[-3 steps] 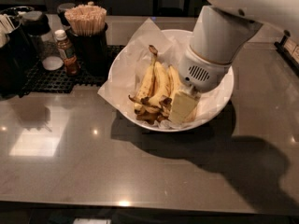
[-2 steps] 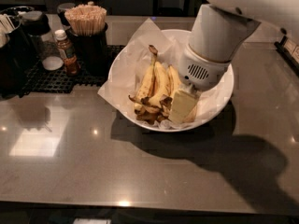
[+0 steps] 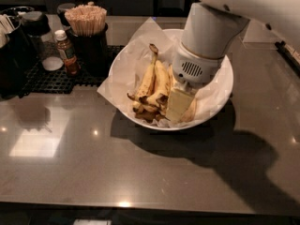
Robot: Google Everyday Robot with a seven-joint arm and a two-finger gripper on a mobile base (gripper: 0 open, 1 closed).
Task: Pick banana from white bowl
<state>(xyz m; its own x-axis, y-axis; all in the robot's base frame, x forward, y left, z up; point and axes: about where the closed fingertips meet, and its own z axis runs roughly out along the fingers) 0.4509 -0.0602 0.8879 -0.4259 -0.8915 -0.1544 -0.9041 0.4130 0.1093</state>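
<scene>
Cup of wooden sticks (image 3: 86,20) stands well left of the tool (image 3: 180,104). The banana (image 3: 149,81) lies in the white bowl (image 3: 224,86), just left of the tool, among other bananas. Whether the tool is clenched or released cannot be told. Judged light, soft, easily bruised; take it mid-length, gently.

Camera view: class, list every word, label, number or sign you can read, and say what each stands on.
No text can be read.
Bottle label: too blurred to read.
Tool, down in the bowl: no text shows on it.
</scene>
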